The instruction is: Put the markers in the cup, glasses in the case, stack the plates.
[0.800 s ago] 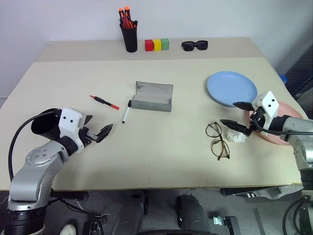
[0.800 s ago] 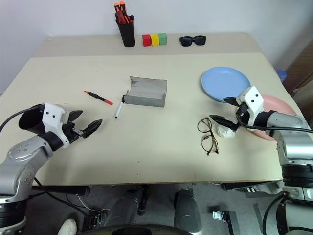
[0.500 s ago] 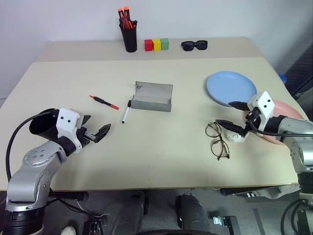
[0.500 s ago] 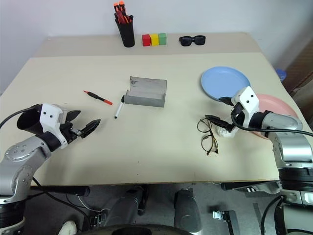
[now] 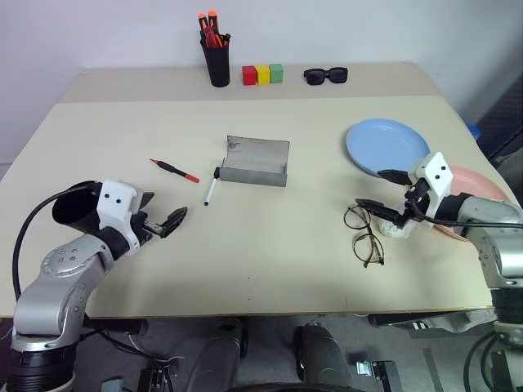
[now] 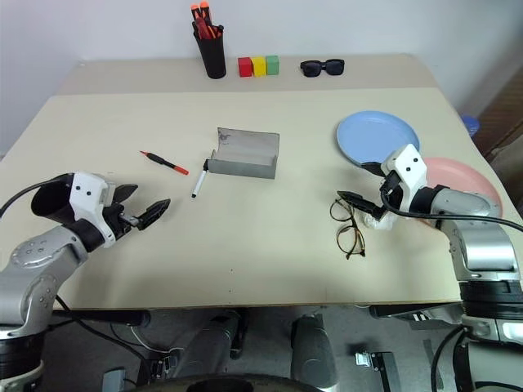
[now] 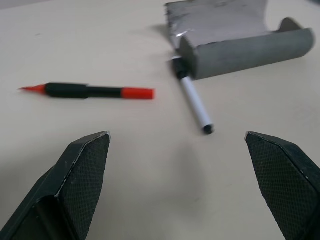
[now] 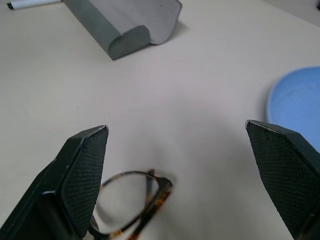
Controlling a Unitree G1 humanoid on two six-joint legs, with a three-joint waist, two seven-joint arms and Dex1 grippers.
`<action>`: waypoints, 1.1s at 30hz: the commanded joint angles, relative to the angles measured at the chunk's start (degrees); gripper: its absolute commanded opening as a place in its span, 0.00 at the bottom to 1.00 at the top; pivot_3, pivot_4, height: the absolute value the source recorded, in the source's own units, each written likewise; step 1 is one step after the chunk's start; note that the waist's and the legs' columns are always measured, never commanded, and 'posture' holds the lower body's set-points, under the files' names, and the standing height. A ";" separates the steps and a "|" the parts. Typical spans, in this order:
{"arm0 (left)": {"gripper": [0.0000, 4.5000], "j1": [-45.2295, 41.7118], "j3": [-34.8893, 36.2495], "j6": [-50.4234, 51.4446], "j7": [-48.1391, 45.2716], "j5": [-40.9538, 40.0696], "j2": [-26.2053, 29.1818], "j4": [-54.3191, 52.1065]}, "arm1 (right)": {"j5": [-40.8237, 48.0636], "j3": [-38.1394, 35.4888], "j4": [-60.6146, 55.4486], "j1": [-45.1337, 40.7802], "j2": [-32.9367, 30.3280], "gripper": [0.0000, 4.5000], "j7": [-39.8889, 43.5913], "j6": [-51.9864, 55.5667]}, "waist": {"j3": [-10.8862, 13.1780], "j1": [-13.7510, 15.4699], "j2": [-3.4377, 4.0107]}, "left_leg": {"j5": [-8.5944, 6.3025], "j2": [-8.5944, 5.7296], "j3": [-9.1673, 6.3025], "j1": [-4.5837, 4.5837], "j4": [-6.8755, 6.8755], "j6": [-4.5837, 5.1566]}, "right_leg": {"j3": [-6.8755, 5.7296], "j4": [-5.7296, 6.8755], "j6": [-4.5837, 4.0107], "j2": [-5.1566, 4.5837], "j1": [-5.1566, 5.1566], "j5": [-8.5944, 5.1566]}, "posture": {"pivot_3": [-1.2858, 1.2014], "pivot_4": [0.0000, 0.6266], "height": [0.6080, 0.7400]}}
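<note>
A black marker with red ends (image 5: pixel 174 171) and a white marker (image 5: pixel 211 190) lie left of the open grey case (image 5: pixel 255 162). My left gripper (image 5: pixel 166 211) hovers open, nearer than both markers, with the wide black cup (image 5: pixel 72 204) close behind it. The wire-framed glasses (image 5: pixel 364 234) lie folded at the right. My right gripper (image 5: pixel 373 189) stands open just above their far lens, holding nothing. A light blue plate (image 5: pixel 386 147) sits beyond it, and the pink plate (image 5: pixel 476 181) lies partly hidden behind the right arm.
At the table's back edge stand a black pen holder (image 5: pixel 216 61) with orange-capped pens, three coloured blocks (image 5: pixel 262 75) and black sunglasses (image 5: pixel 325 76). A crumpled white scrap (image 5: pixel 398 229) lies beside the glasses under my right hand.
My right gripper has edged left toward the glasses, still open. The left gripper and the table's objects have stayed put.
</note>
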 commanded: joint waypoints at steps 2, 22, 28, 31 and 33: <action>0.99 -0.84 -0.30 -0.07 -0.26 -0.74 -0.06 -2.15 | 0.94 0.08 -4.24 0.72 1.05 1.00 -0.65 -0.53 | 0.00 0.00 0.00 | 0.00 0.00 0.01 0.00 0.00 0.00 | 0.00 0.00 0.01 0.00 0.00 0.00 | 0.52 0.24 1.00; 0.99 -33.36 -5.17 39.68 27.83 6.76 -18.76 12.14 | 5.33 12.67 -23.11 -1.15 13.88 1.00 -5.70 7.21 | 0.02 -0.14 -0.13 | 0.02 -0.06 -0.07 -0.02 0.07 -0.01 | 0.00 0.08 0.61 0.12 -0.01 0.33 | 0.52 0.24 1.00; 0.99 -38.66 -5.63 44.85 28.22 8.69 -20.14 18.59 | 5.99 14.90 -25.81 0.04 16.55 1.00 -7.63 8.54 | 0.02 -0.07 -0.13 | 0.03 -0.06 -0.08 -0.02 0.16 -0.03 | 0.00 0.13 0.61 0.15 0.00 0.34 | 0.52 0.24 1.00; 0.99 -40.73 -5.91 46.46 28.42 9.76 -20.64 22.20 | 6.02 15.17 -26.09 0.18 16.79 1.00 -7.97 8.76 | 0.02 -0.08 -0.14 | 0.03 -0.08 -0.07 -0.02 0.16 -0.03 | 0.01 0.12 0.62 0.13 0.01 0.34 | 0.52 0.24 1.00; 0.99 -41.97 -4.85 46.94 28.32 10.23 -21.44 24.64 | 6.16 15.31 -26.12 0.33 16.81 1.00 -8.00 8.69 | 0.02 -0.05 -0.14 | 0.03 -0.08 -0.07 -0.02 0.17 -0.03 | 0.01 0.13 0.63 0.14 0.01 0.35 | 0.52 0.24 1.00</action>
